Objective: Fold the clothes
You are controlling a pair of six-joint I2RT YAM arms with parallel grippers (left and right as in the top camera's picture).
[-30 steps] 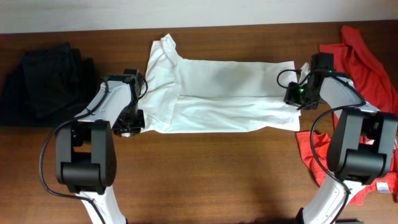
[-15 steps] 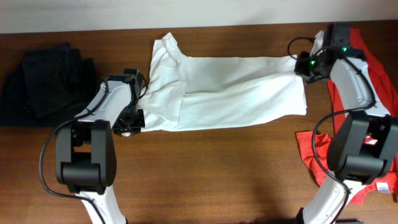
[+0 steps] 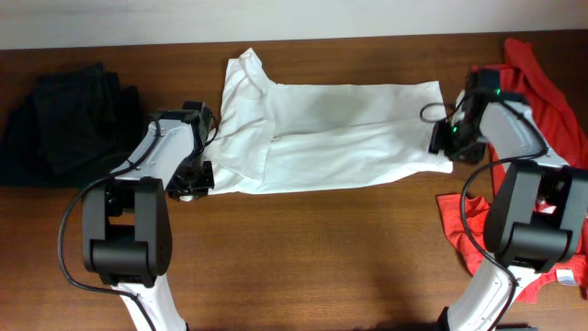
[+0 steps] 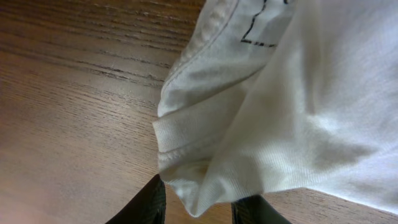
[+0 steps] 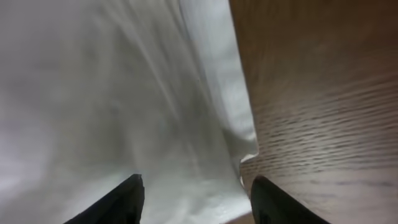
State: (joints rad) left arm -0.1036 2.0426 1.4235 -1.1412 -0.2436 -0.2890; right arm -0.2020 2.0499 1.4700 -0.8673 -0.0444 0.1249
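- The white T-shirt (image 3: pixel 340 133) lay spread flat and wide across the far middle of the wooden counter (image 3: pixel 322 257), its long side running parallel to the far edge
- One sleeve or corner of it stuck up toward the far edge, left of centre, and the cloth showed soft creases along its length
- The left gripper (image 3: pixel 196 156) sat low at the shirt's left end, toward the left edge of the counter
- In the left wrist view its two dark fingers (image 4: pixel 146 205) stood part open around a bunched fold of thick stitched hem, so that it was not yet clamped on the white T-shirt
- Thin dark printed lines (image 4: pixel 252 34) showed on the fabric just above that fold
- The right gripper (image 3: pixel 447 138) stood at the shirt's right end, toward the right edge of the counter
- In the right wrist view its fingers (image 5: pixel 115 199) were spread wide apart, with the shirt's edge and bare wood lying between them; it held nothing
- A red T-shirt (image 3: pixel 551 101) lay crumpled along the right edge, from the far right corner down toward the near side, partly under the right arm
- A heap of black clothes (image 3: pixel 64 119) rested near the far left corner, well apart from the white T-shirt
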